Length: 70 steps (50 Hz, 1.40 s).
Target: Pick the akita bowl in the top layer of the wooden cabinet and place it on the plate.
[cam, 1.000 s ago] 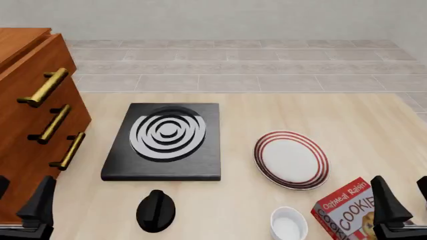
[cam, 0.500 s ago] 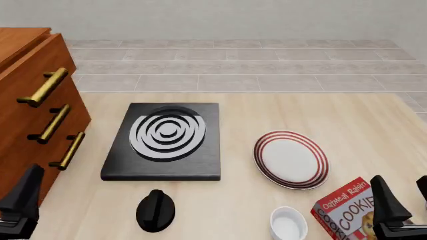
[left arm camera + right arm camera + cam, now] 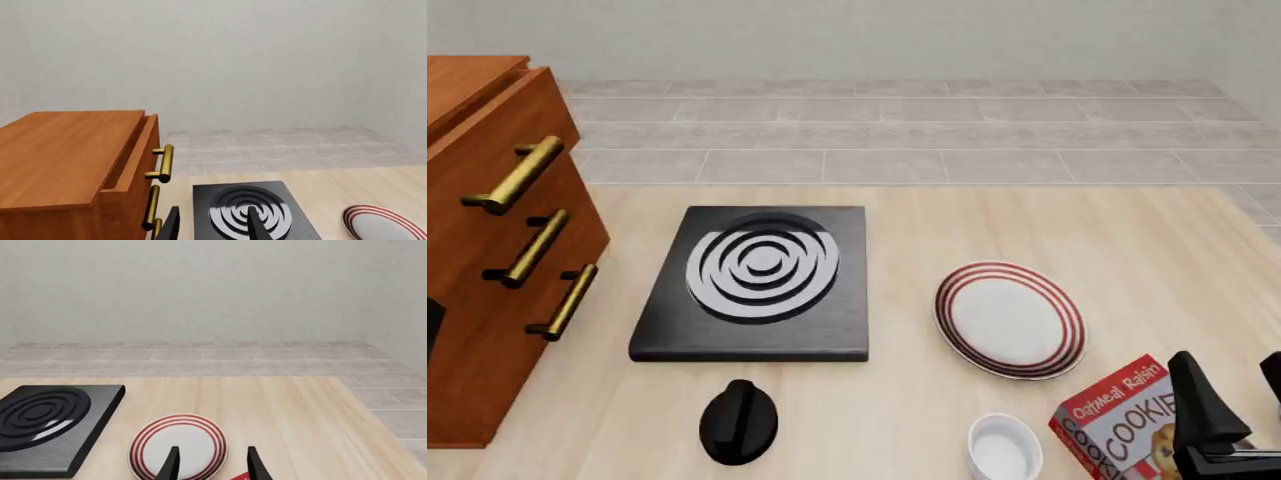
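Jaws of both grippers apart, holding nothing; left gripper (image 3: 213,229) raised level with wooden cabinet (image 3: 73,165), top layer (image 3: 137,150) slightly ajar ahead; right gripper (image 3: 211,465) low, plate (image 3: 179,446) just beyond; akita bowl unseen.

Ahead of my right claw (image 3: 1237,415) on the pale wooden table (image 3: 1174,250), a black square stove (image 3: 758,283) with white rings lies far to the left. A black knob-like lump (image 3: 738,421) sits nearer. Just left of my claw rest a red cookie box (image 3: 1118,418) and a small white bowl (image 3: 1005,447)
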Motion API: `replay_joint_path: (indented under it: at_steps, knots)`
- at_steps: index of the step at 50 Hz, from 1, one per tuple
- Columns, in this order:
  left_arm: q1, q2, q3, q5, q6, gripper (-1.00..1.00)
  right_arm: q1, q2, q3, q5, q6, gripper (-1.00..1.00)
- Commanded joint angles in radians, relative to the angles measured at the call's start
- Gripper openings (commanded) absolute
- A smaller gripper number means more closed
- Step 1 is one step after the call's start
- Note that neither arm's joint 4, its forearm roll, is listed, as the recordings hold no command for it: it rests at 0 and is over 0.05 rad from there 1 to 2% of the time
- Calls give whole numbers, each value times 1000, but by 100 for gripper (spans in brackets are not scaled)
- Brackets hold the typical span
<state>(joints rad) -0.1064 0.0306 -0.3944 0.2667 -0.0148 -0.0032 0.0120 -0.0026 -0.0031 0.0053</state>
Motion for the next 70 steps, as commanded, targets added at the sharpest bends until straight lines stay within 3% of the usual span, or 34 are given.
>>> replay_joint_path:
  at_steps: [1, 31, 35, 55, 70]
  knots:
    - [-19, 15, -101, 69, 13, 100, -2, -5, 0, 5, -1, 100]
    - [-67, 146, -401, 185, 70, 100, -2, 17, 0, -13, -1, 100]
    - [-64, 162, -420, 194, 50, 100, -2, 24, 1, -20, -2, 100]
    - [-21, 300, -557, 293, 121, 100, -3, 32, 1, -24, 1, 100]
    - [-12, 365, -664, 368, 97, 100, -3, 20, 0, -12, -1, 100]
